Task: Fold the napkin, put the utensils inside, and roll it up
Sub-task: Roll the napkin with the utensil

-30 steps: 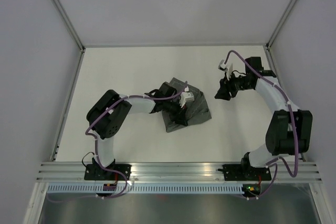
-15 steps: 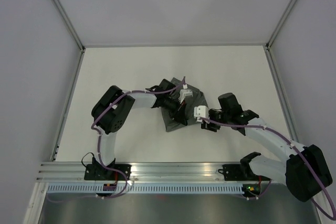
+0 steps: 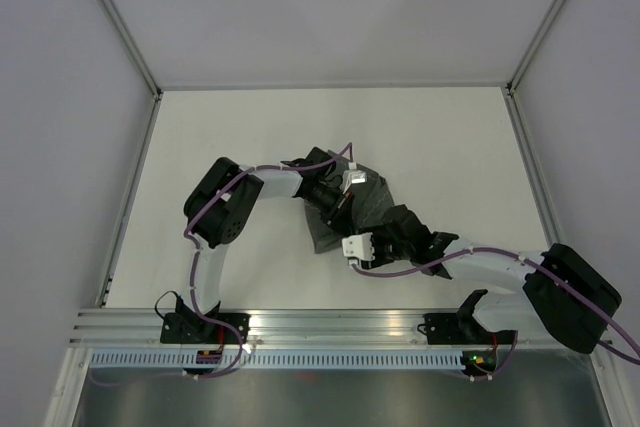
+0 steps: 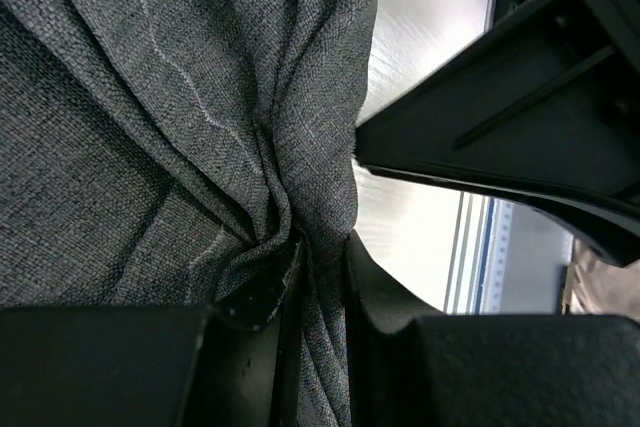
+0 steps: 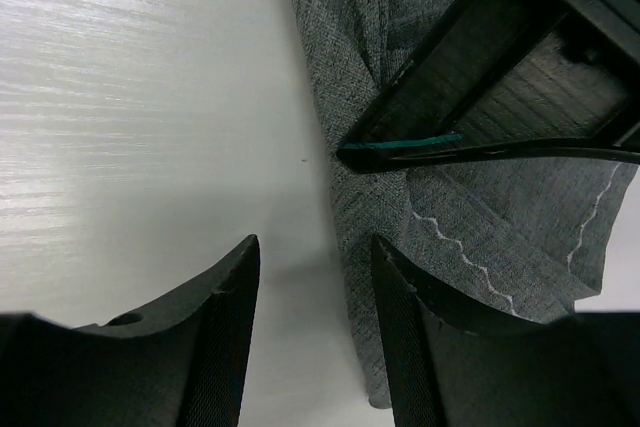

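Well, from my end the left jaws are clenched on a bunched fold of the napkin (image 4: 180,127), which lies crumpled on the table (image 3: 230,137) near its middle, a lighter stitched line wandering across its folds. I see the right jaws standing apart, gripping nothing, low over bare table just beside the napkin's edge, close to the left jaws.
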`<state>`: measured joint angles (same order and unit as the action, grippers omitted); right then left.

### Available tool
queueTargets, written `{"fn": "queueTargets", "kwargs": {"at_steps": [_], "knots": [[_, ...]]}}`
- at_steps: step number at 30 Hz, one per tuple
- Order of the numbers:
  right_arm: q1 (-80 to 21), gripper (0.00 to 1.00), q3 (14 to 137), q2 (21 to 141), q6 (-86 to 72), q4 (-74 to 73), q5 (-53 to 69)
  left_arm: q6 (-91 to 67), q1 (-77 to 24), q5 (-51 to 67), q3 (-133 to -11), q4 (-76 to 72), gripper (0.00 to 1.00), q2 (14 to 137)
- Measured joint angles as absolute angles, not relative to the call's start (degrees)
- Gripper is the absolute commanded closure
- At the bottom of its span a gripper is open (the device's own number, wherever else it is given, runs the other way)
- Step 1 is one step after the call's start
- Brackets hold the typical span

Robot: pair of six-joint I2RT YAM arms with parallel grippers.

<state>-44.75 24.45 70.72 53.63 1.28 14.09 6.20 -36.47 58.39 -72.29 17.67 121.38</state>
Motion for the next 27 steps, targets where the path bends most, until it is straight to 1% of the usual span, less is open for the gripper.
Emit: {"fn": "queueTargets", "kwargs": {"at_steps": [1, 2, 7, 9, 12, 14, 15, 16, 20, 27], "knots": [[-45.15, 0.47, 24.12, 71.37, 53.71, 2.31, 13.19, 6.22, -36.45, 58.59, -72.38, 18.13, 0.98, 121.49], [-45.45, 0.51, 23.86, 72.12, 53.82, 3.22, 12.34, 6.20, -36.45, 58.70, -72.47, 18.65, 0.98, 121.54], [-46.06, 0.55, 23.68, 74.17, 54.24, 7.53, 9.87, 6.22, -36.27, 59.05, -73.56, 20.56, 0.98, 122.26], [-46.15, 0.59, 23.68, 75.18, 54.26, 8.67, 9.15, 6.22, -36.21, 59.11, -73.69, 21.04, 0.98, 122.32], [-46.26, 0.62, 23.68, 76.23, 54.39, 10.22, 8.78, 6.24, -35.97, 59.27, -73.69, 21.58, 0.98, 122.37], [-46.28, 0.68, 23.68, 76.69, 54.65, 11.05, 8.60, 6.26, -35.79, 59.44, -73.67, 21.80, 0.98, 122.41], [-46.28, 0.68, 23.68, 76.90, 54.81, 11.57, 8.45, 6.28, -35.73, 59.61, -73.69, 21.93, 0.98, 122.45], [-46.30, 0.61, 23.66, 77.08, 54.85, 12.19, 8.23, 6.28, -35.64, 59.81, -73.67, 22.04, 0.98, 122.54], [-46.48, 0.41, 22.61, 77.25, 55.27, 14.06, 7.62, 6.31, -35.33, 60.29, -73.67, 22.48, 0.98, 122.72], [-45.43, 0.36, 22.68, 74.28, 55.64, 10.39, 9.06, 6.59, -35.09, 61.82, -73.67, 24.58, 0.98, 123.31]]}}
